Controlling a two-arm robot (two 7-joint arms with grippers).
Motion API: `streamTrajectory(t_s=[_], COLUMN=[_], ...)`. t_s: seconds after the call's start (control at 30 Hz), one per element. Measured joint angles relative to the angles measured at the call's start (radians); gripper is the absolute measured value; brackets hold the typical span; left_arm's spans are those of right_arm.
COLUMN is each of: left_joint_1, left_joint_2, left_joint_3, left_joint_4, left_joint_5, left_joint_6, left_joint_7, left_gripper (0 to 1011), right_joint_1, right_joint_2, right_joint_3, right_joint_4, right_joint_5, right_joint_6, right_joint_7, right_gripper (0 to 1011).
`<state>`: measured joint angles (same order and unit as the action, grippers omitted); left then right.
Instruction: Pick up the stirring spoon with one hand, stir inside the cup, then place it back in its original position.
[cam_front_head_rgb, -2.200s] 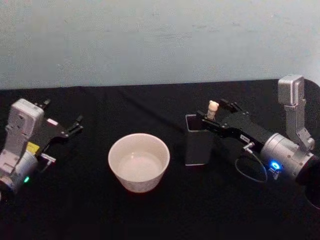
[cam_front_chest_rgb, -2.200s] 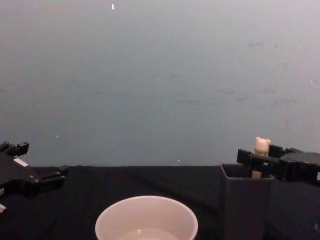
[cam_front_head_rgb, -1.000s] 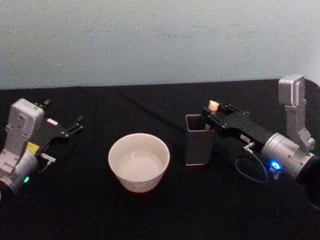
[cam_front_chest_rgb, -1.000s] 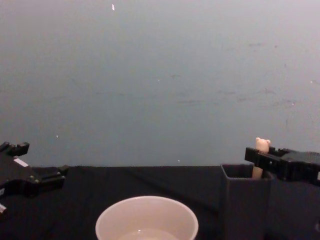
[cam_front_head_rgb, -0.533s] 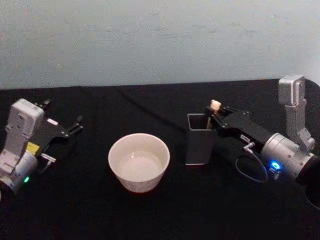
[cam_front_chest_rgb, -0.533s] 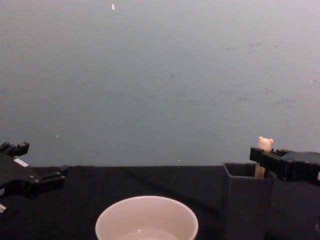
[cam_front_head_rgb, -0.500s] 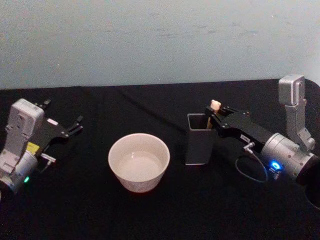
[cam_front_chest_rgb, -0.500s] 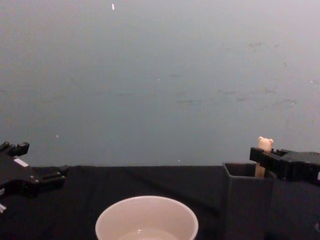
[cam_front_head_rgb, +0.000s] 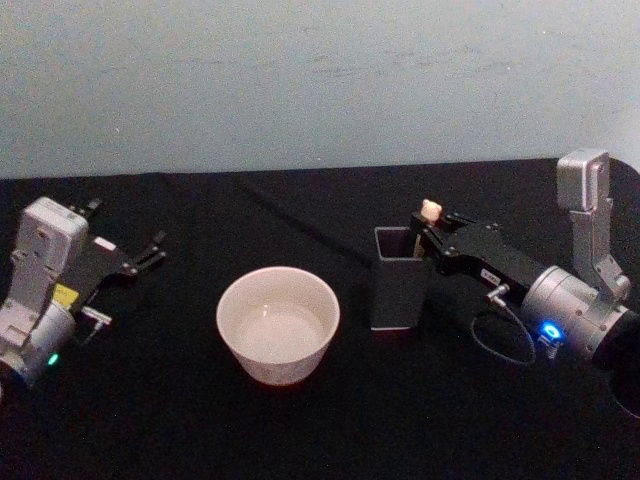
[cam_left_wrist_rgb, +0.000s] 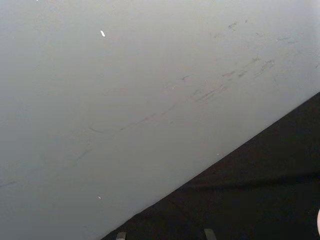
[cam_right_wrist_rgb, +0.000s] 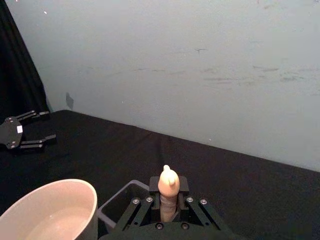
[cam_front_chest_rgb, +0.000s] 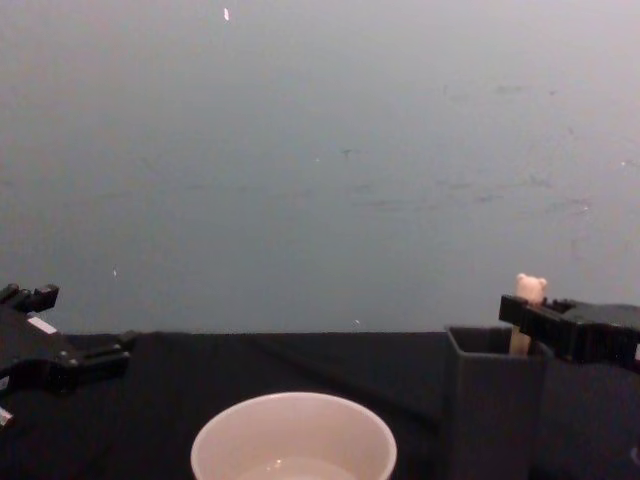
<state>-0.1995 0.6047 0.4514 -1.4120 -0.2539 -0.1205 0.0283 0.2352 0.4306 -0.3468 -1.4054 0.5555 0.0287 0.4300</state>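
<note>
Nearest the robot, at centre, sits the cup (cam_front_head_rgb: 278, 322), well apart from both grippers. Just beyond it to the right stands the holder (cam_front_head_rgb: 396, 285), upright, with the spoon (cam_front_head_rgb: 429, 211) in its far right corner; the bear head and a little beige handle rise above the rim. The right gripper (cam_front_head_rgb: 424, 232) reaches in from the right and seems clenched on that handle just under the head, about level with the rim.

Whichever way the spoon goes next, the move should run straight along the handle's line and slowly, so the bowl doesn't catch the holder's wall and tip or drag it. Any sideways travel toward the cup should wait until the bowl is above the rim.

Far left, the left gripper (cam_front_head_rgb: 152, 250) rests parked, released, holding nothing.

Shaft and bowl are hidden inside the holder, so how deep the spoon sits can't be judged. The cup's contents are hard to make out, and the chest view cuts off its base.
</note>
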Motion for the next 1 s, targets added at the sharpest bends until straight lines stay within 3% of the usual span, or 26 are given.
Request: streamTrajectory(t_s=[0.43, 1.0], left_joint_1=[0.000, 0.000], left_joint_2=[0.000, 0.000], left_joint_3=[0.000, 0.000], left_joint_4=[0.000, 0.000], left_joint_5=[0.000, 0.000], left_joint_6=[0.000, 0.000], left_joint_7=[0.000, 0.000], left_gripper=[1001, 1001], right_joint_1=[-0.004, -0.004], right_joint_2=[0.011, 0.032], right_joint_3=[0.013, 0.053], right_joint_4=[-0.039, -0.148], right_joint_5=[0.048, 0.124], right_joint_6=[0.035, 0.020], right_joint_7=[0.026, 0.017], right_gripper=[189, 189])
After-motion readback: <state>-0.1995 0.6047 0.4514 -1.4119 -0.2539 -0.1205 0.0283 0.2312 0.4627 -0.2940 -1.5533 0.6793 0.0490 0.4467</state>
